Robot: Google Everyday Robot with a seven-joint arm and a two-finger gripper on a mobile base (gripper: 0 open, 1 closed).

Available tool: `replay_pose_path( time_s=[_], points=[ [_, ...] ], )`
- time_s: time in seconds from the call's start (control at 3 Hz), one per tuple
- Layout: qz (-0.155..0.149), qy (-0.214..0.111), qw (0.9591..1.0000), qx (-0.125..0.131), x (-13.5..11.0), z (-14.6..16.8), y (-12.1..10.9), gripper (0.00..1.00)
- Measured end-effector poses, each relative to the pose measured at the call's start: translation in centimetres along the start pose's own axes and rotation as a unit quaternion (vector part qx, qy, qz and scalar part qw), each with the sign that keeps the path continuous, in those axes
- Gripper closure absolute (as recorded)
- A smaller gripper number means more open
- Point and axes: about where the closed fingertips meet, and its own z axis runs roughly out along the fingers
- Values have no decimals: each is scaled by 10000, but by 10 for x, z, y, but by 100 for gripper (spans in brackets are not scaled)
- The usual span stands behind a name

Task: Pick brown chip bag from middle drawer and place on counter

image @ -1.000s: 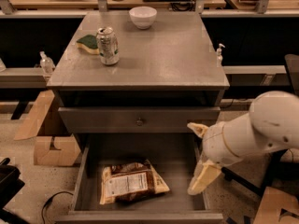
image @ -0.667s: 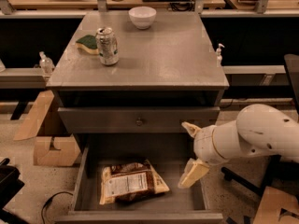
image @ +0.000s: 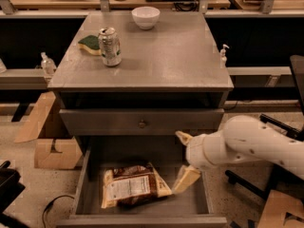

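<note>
as the claw slides left, the bag comes within reach

while the white arm reaches in from the right side, the claw (image: 179,161) now hangs inside the middle drawer (image: 202,198), more to the left than it was a second ago. then it stood near the right wall of the drawer, well apart from the bag. now its lower finger (image: 186,178) is just beside the right edge of the brown chip bag (image: 133,188); i cannot tell if it already touches. the two fingers stand wide apart, one high and one low, so the claw is open and grips nothing.

the bag itself has not moved. it lies flat on the drawer floor, left of the middle, with the white label up.

for the task this means, in my judgement, that the approach is almost over and the grasp is the next step: the claw must come a little further over the bag and close on the crinkly edge. nothing is lifted yet, so most of the work remains.

the tabletop (image: 166,61) above carries a can (image: 109,46), a green sponge (image: 89,43) and a white bowl (image: 145,17), with bare grey surface to the right of them where the bag could go.
</note>
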Motion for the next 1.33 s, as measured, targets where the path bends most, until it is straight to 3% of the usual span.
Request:
replay_pose_path(
  time_s=[0.33, 0.67, 1.0, 1.33],
  points=[
    [-180, -151, 9996, -149, 12, 71, 4, 0],
    [-317, -165, 9993, -65, 23, 125, 7, 0],
    [-382, -127, 9991, -134, 19, 131, 8, 0],
    [-392, -87, 9985, -376, 19, 164, 18, 0]
  ],
)
